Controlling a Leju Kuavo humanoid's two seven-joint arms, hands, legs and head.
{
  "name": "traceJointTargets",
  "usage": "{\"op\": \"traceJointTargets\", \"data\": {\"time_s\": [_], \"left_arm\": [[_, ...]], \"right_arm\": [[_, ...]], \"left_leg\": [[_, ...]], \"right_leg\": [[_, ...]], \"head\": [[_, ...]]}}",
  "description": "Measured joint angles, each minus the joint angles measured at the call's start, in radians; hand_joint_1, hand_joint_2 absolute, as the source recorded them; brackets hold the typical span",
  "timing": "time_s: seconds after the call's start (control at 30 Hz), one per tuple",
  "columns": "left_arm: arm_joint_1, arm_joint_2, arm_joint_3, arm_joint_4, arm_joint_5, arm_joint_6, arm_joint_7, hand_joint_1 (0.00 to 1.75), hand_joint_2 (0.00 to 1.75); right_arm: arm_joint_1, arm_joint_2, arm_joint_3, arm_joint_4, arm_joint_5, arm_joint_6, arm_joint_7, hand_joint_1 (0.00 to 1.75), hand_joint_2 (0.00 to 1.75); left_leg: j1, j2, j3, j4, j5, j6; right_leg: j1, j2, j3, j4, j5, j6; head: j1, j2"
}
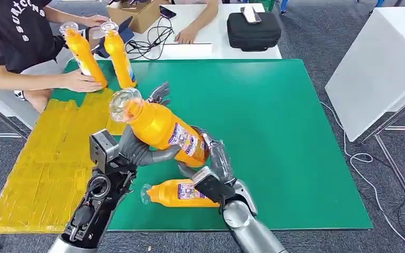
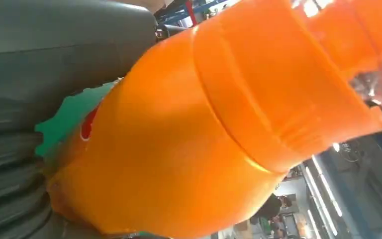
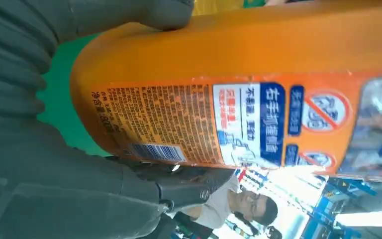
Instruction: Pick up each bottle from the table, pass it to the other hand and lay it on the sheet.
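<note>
An orange juice bottle [image 1: 161, 126] with a clear cap hangs tilted above the green mat [image 1: 285, 137], cap toward the yellow sheet [image 1: 47, 163]. My left hand [image 1: 137, 150] grips its middle, thumb beneath and fingers behind it. My right hand [image 1: 219, 158] holds its base end. The left wrist view has the bottle's shoulder [image 2: 204, 124] close against my left hand [image 2: 30, 74]. In the right wrist view the labelled body [image 3: 238, 64] sits between the thumb and fingers of my right hand [image 3: 30, 149]. A second bottle [image 1: 182, 193] lies on its side on the mat below my hands.
At the sheet's far end a person's hand [image 1: 79, 81] steadies two upright orange bottles [image 1: 84, 52] [image 1: 118, 52]. A white table behind carries a black case [image 1: 253, 29], a cardboard box [image 1: 137, 13] and cables. A white cabinet [image 1: 379, 68] stands to the right.
</note>
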Motion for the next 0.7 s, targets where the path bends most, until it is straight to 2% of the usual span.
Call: {"op": "traceJointTargets", "data": {"time_s": [0.3,0.5,0.53,0.7], "left_arm": [[0.000,0.009,0.000,0.006,0.000,0.002,0.000,0.00,1.75],[0.007,0.018,0.000,0.010,0.013,0.003,-0.013,0.03,1.75],[0.010,0.021,0.001,0.010,0.014,0.003,-0.015,1.73,1.75],[0.043,0.030,0.004,0.009,0.024,0.018,-0.039,1.75,1.75]], "right_arm": [[-0.030,0.000,0.027,0.045,-0.002,0.004,0.001,1.75,1.75],[-0.084,0.003,0.076,0.115,0.052,0.059,0.039,1.75,1.75],[-0.093,0.006,0.086,0.132,0.058,0.060,0.040,1.75,1.75],[-0.112,0.013,0.123,0.198,0.055,0.040,0.033,1.75,1.75]], "left_leg": [[0.000,0.001,0.000,0.000,0.000,0.000],[0.000,0.001,0.000,0.000,0.000,0.000],[0.000,0.001,0.000,0.000,0.000,0.000],[0.000,0.001,0.000,0.000,0.000,0.000]], "right_leg": [[0.000,0.000,0.000,0.000,0.000,0.000],[0.000,0.000,0.000,0.000,0.000,0.000],[0.000,0.000,0.000,0.000,0.000,0.000],[0.000,0.000,0.000,0.000,0.000,0.000]], "head": [[0.000,0.000],[0.000,0.000],[0.000,0.000],[0.000,0.000]]}}
